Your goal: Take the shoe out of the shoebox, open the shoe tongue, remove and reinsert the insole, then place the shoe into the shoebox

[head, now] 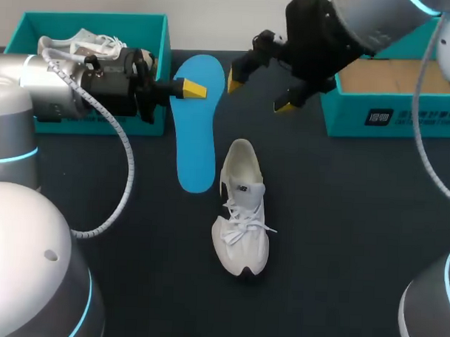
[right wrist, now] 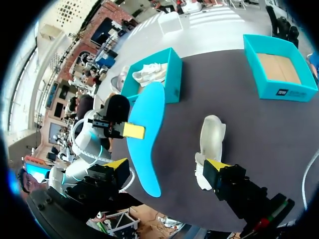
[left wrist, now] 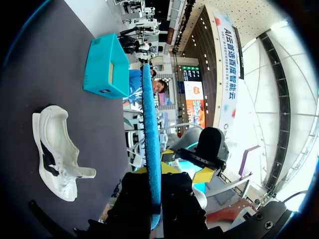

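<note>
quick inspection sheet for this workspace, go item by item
surface: dark table, no spills or marks seen
job's things: white shoe upright at mid-table, out of both boxes; blue insole out of the shoe, held by one end beside it; left shoebox holds a second white shoe; right shoebox open with a bare cardboard floor
clutter: nothing seen
grippers: left claw shut on the blue insole; right claw open, holding nothing, above the table just past the insole's held end
cables: grey hose loops down from the left arm, clear of the shoe
surroundings: nothing seen reaching over the table
</note>
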Tool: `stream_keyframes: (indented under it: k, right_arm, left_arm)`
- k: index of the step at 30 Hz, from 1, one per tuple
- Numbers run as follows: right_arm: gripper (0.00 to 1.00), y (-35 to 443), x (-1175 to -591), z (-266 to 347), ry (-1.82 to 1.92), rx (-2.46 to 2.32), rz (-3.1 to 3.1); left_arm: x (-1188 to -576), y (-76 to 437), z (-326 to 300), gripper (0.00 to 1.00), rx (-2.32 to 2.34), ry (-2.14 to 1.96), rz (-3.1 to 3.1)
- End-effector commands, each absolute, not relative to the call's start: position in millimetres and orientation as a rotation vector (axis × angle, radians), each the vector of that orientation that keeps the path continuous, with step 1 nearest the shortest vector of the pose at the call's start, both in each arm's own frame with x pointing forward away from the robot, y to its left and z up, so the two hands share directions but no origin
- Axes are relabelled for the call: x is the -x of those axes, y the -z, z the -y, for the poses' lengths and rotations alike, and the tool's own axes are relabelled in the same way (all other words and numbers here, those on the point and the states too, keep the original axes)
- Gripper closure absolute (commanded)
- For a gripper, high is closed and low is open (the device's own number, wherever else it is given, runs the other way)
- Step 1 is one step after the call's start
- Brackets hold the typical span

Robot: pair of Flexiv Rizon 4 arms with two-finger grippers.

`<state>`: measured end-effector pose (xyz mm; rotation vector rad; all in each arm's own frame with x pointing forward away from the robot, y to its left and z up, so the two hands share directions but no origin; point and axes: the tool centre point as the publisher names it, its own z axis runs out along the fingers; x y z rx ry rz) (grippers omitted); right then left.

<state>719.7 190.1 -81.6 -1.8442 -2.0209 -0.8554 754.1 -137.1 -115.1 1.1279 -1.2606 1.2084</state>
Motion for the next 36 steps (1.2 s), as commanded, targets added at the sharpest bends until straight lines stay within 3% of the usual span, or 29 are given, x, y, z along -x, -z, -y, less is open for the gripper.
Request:
stream_keyframes:
  k: [1, 36]
  right_arm:
    - [0.00, 90, -724, -189, 1.190, 1.383, 1.664]
    - [0.00, 110, -737, -191, 1.250, 1.223, 1.514]
  left_arm:
    - [-753, 114, 137, 1.00, -1.131, -1.207, 1.263]
    - [-753, 114, 137, 1.00, -1.131, -1.207, 1.263]
